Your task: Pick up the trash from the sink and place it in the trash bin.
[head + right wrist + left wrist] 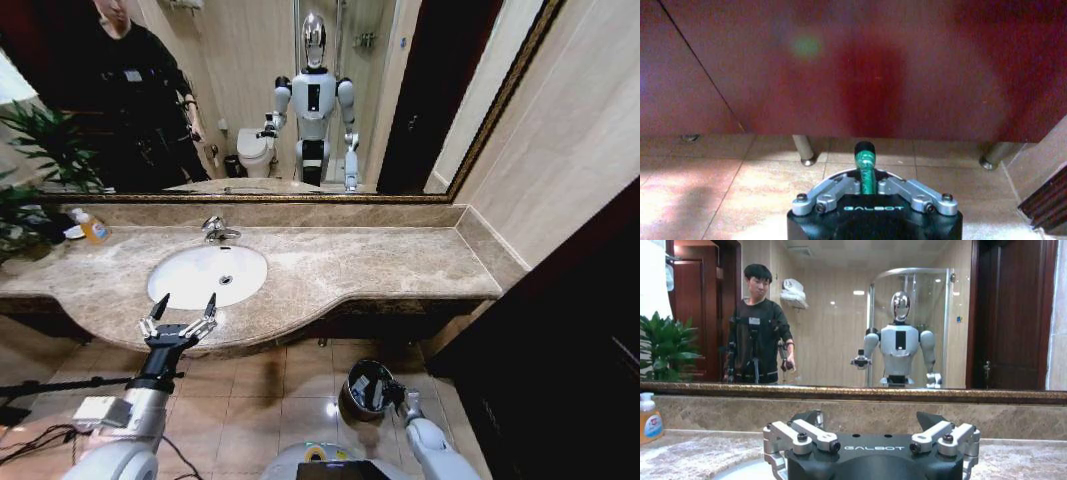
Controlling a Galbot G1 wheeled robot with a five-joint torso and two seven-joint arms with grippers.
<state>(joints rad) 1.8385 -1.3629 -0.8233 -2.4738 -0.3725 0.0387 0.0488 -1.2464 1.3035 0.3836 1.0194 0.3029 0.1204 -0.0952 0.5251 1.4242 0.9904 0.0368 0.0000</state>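
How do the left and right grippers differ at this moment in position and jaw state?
The left gripper is raised at the counter's front edge by the sink, jaws spread wide and holding nothing. The right gripper hangs low over the trash bin, jaws closed on a green stick. Both are dark with silver knuckles.

a beige-brown marble bench [350, 262] is seen running below the mirror, with a white oval sink [205, 275] set into it and a chrome faucet [215, 230] behind the basin. an orange soap bottle [93, 229] is stood at its far left. on the tiled floor [270, 385] a round trash bin [366, 388] is placed.
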